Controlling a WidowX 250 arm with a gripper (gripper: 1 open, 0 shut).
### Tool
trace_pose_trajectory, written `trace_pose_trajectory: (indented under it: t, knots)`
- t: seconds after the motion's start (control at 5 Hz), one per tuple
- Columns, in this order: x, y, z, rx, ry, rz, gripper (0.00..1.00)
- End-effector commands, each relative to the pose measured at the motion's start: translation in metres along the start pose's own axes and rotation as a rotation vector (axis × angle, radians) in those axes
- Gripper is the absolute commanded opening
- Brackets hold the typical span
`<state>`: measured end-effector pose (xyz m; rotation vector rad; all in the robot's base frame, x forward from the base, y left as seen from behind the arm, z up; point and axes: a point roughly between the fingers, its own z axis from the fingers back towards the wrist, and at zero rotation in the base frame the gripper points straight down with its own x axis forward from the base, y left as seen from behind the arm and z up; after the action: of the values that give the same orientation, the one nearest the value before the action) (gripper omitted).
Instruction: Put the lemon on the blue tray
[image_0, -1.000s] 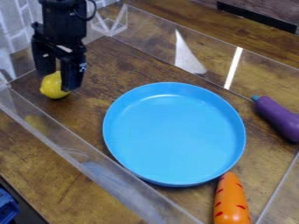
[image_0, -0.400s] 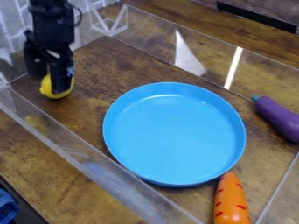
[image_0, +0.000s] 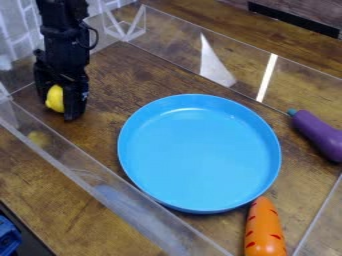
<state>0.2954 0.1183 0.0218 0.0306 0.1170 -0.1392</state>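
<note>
At the far left of the wooden table (image_0: 160, 70), the black two-fingered pincer (image_0: 59, 101) points straight down with its jaws closed in on the lemon; the small bright yellow toy lemon (image_0: 55, 98) sits on the wood between those fingers, one finger on each side, apparently gripped; lifting appears to be the next step; the large round blue plastic tray (image_0: 201, 152) lies to the right and nearer, bare; nothing of the placing is done so far.
</note>
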Motion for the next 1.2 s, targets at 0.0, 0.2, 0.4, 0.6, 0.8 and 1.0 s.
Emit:
trace_pose_trajectory:
  t: [0.0, 0.2, 0.4, 0.6, 0.8, 1.0]
  knots:
    - [0.009, 0.003, 0.03, 0.043, -0.078, 0.028, 1.0]
    - [0.008, 0.003, 0.03, 0.043, -0.091, 0.013, 1.0]
    - [0.006, 0.004, 0.03, 0.042, -0.103, -0.004, 1.0]
    - [0.004, 0.005, 0.032, 0.042, -0.117, -0.019, 1.0]
    - [0.003, 0.0, 0.036, 0.047, -0.12, -0.027, 0.0]
    - [0.006, -0.019, 0.078, 0.081, -0.156, -0.046, 0.0]
